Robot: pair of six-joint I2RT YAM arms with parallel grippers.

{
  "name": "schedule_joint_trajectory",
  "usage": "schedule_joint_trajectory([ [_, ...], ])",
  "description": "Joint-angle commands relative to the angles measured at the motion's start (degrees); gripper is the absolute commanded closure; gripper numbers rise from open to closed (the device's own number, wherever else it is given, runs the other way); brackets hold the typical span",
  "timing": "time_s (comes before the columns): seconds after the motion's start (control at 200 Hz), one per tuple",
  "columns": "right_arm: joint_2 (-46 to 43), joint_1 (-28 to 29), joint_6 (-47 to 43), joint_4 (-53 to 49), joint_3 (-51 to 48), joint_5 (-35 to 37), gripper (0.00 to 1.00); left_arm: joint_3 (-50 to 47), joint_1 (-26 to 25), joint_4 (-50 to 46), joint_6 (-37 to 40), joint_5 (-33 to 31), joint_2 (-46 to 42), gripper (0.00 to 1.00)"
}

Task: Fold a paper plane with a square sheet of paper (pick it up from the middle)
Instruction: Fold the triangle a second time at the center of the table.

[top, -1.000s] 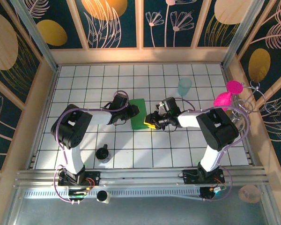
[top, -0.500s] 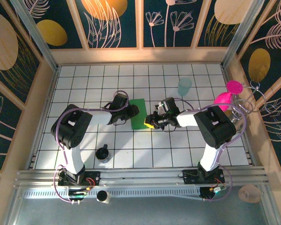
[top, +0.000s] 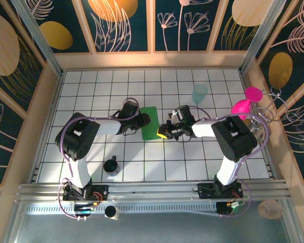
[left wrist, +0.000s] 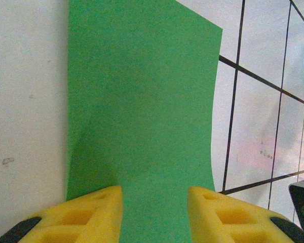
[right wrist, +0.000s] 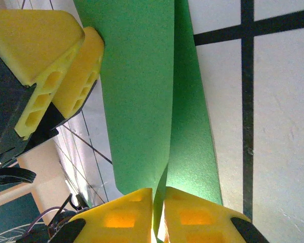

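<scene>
**Green sheet pinched at one edge**

Green and doubled into a narrow strip, the square sheet of paper (top: 150,123) lies on the tiles, left of the teal cup (top: 199,93) and nearer the arm bases. The right gripper (right wrist: 158,212), between cup and sheet, is clenched on the paper's raised edge, where two layers show. The left gripper (left wrist: 154,212), on the sheet's side away from the cup, stands released, its yellow fingers (left wrist: 81,217) spread over the strip.

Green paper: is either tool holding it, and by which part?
Right tool pinches the green paper by its edge. Left tool is open over it, not gripping.
</scene>
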Motion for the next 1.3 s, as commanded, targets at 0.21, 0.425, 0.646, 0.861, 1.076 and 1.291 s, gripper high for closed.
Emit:
schedule_joint_trajectory([
  [0.21, -2.82, -0.86, -1.29, -4.06, -0.79, 1.75, 0.94, 2.76, 0.37, -2.31, 3.29, 0.00, -2.47, 0.60],
  [0.425, -6.06, -1.63, -2.57, -7.61, -2.74, 2.39, 0.95, 2.78, 0.72, -0.73, 3.97, 0.31, -3.79, 0.59],
  [0.646, -8.06, -1.74, -3.15, -10.10, -3.95, 2.82, 0.95, 2.75, 0.94, 1.36, 3.18, 2.72, -0.78, 0.62],
  [0.861, -8.01, -1.83, -3.05, -9.80, -3.36, 2.59, 0.95, 4.52, 0.94, 0.02, 2.85, 2.81, 2.48, 0.64],
  [1.076, -6.68, -1.81, -4.23, -9.70, -0.96, 2.13, 0.95, 4.83, 0.89, -1.26, 3.27, 0.44, 1.98, 0.65],
  [1.291, -5.36, -1.78, -4.16, -9.71, -0.18, 2.04, 0.95, 4.83, 0.90, -1.63, 3.59, 0.57, 2.56, 0.65],
])
